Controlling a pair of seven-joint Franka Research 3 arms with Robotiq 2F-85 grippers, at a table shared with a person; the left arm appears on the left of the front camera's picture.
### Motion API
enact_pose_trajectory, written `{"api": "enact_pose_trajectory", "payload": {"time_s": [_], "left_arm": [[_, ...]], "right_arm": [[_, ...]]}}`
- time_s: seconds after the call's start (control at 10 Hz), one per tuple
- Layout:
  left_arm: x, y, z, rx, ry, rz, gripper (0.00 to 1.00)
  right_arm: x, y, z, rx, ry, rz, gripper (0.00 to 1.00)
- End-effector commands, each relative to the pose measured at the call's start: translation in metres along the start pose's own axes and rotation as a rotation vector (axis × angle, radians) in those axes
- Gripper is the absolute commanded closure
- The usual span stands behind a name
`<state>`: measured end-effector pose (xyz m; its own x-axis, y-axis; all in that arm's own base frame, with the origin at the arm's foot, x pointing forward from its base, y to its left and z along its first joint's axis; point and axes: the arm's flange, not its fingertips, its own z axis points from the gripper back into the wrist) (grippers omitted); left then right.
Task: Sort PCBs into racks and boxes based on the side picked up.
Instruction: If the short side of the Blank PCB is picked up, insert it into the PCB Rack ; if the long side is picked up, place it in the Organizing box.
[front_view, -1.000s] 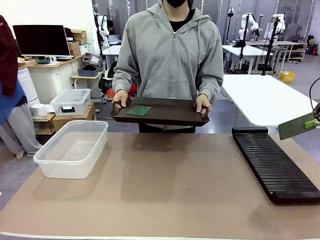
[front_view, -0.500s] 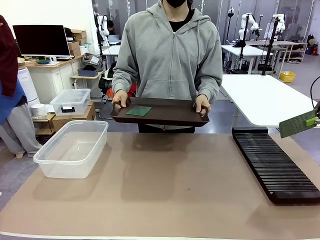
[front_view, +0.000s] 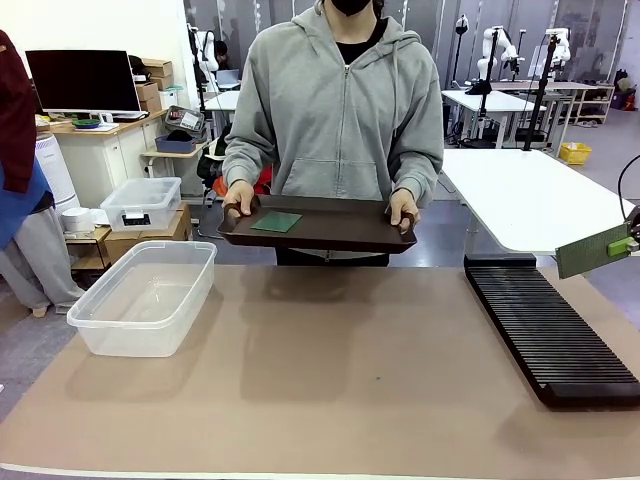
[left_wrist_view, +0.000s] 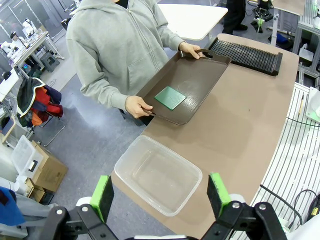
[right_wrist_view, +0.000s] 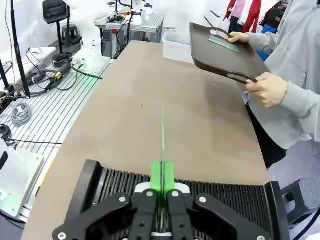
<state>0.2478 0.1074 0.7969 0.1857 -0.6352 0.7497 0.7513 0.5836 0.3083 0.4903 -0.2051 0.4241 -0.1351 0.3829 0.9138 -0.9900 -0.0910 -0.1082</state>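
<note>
The right pincer (right_wrist_view: 162, 176) is clamped on a thin green rectangular circuit board (front_view: 591, 251), which stands on edge above the long black slotted rack (front_view: 550, 335) at three o'clock on the brown-topped bench (front_view: 350, 390). The left pincer (left_wrist_view: 160, 194) hangs high over the bench, jaws spread wide and holding nothing. The clear plastic tub (front_view: 140, 338) sits at nine o'clock. At twelve o'clock a person (front_view: 335, 110) holds a dark brown handled tray (front_view: 340, 228) carrying a second green board (front_view: 277, 221).

I am working in a lab: at ten o'clock a computer monitor (front_view: 82, 80) is sitting on a desk (front_view: 100, 160) by cardboard boxes (front_view: 152, 80), and white worktables (front_view: 535, 205) are stretching off at two o'clock.
</note>
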Motion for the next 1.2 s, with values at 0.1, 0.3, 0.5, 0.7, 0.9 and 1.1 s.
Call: {"api": "enact_pose_trajectory", "payload": {"time_s": [0.1, 0.3, 0.5, 0.7, 0.9, 1.1], "left_arm": [[-0.001, -0.001, -0.001, -0.011, -0.010, -0.009, 0.00], [-0.001, -0.001, -0.001, -0.011, -0.010, -0.009, 0.00], [-0.001, -0.001, -0.001, -0.011, -0.010, -0.009, 0.00], [-0.001, -0.001, -0.001, -0.011, -0.010, -0.009, 0.00], [-0.001, -0.001, -0.001, -0.011, -0.010, -0.009, 0.00], [-0.001, -0.001, -0.001, -0.011, -0.010, -0.009, 0.00]], "right_arm": [[-0.036, -0.029, -0.007, -0.035, -0.025, 0.049, 0.98], [-0.052, -0.032, -0.016, -0.029, -0.025, 0.037, 0.98], [-0.067, -0.042, -0.021, -0.033, -0.019, 0.028, 0.98], [-0.080, -0.049, -0.025, -0.013, -0.005, 0.021, 0.98], [-0.093, -0.056, -0.041, -0.023, 0.006, 0.039, 0.98], [-0.100, -0.058, -0.049, -0.013, 0.007, 0.036, 0.98]]}}
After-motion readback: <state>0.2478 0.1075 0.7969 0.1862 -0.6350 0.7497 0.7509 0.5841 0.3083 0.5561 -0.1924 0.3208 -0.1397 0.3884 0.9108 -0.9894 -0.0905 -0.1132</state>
